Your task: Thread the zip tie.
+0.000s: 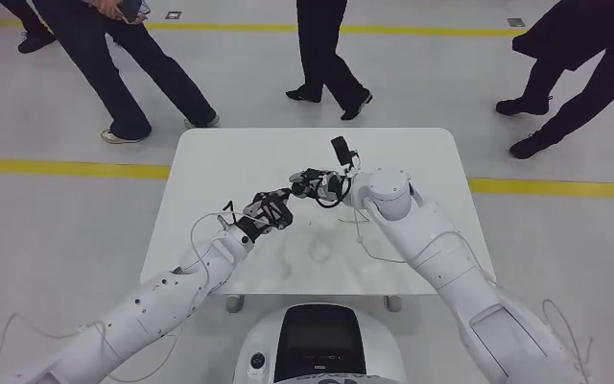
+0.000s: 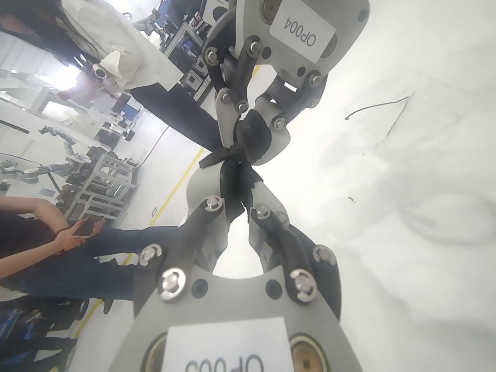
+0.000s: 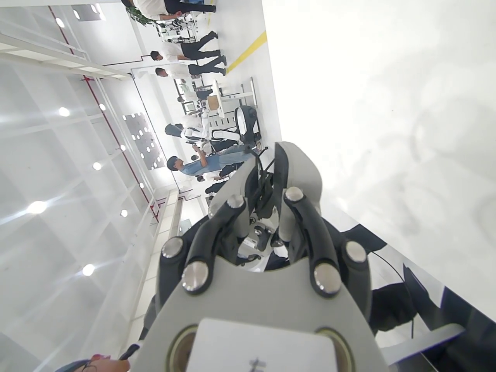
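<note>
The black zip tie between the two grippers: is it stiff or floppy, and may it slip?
Probably bendy: the zip tie kinks where the left gripper and right gripper pinch it. Likely light, being a thin strip. It may slip; only tips hold it.

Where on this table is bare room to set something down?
Bare: on the table, the far left corner beyond the left pincer, and the far right corner beyond the right pincer. Crowded: mid-table, where both pincers meet, shut on the zip tie.
</note>
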Available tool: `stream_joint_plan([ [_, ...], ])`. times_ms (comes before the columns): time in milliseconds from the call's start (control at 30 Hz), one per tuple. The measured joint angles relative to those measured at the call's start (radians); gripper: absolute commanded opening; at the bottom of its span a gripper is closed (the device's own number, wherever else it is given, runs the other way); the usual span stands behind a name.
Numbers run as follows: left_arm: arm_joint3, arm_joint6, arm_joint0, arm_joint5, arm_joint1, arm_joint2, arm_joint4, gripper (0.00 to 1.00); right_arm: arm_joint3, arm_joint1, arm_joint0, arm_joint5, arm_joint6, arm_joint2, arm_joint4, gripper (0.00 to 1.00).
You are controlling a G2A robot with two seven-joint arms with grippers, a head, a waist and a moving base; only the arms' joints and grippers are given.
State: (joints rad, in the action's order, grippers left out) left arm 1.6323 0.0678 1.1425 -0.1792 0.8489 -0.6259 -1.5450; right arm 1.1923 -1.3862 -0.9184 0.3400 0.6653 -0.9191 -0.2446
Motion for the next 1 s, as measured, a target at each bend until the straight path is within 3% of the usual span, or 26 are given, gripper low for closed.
stream_joint_plan([
  [367,0.033,0.075,0.071,0.11,-0.023,-0.12,0.146,0.0,0.087,0.024,-0.059,-0.049,-0.035,-0.068,0.043,1.0],
  [633,0.033,0.075,0.073,0.118,-0.022,-0.123,0.156,0.0,0.086,0.024,-0.059,-0.048,-0.035,-0.067,0.042,1.0],
  [733,0.014,0.079,0.065,0.188,-0.019,-0.162,0.281,0.0,0.091,0.027,-0.074,-0.072,-0.053,-0.085,0.038,1.0],
  [833,-0.009,0.077,0.063,0.292,-0.026,-0.221,0.435,0.0,0.1,0.039,-0.092,-0.117,-0.035,-0.12,0.051,1.0],
  [967,-0.043,0.038,0.066,0.499,-0.044,-0.309,0.637,0.0,0.1,0.054,-0.111,-0.196,0.041,-0.156,0.065,1.0],
  [1000,-0.042,0.02,0.067,0.527,-0.048,-0.317,0.673,0.0,0.095,0.057,-0.112,-0.212,0.055,-0.162,0.067,1.0],
])
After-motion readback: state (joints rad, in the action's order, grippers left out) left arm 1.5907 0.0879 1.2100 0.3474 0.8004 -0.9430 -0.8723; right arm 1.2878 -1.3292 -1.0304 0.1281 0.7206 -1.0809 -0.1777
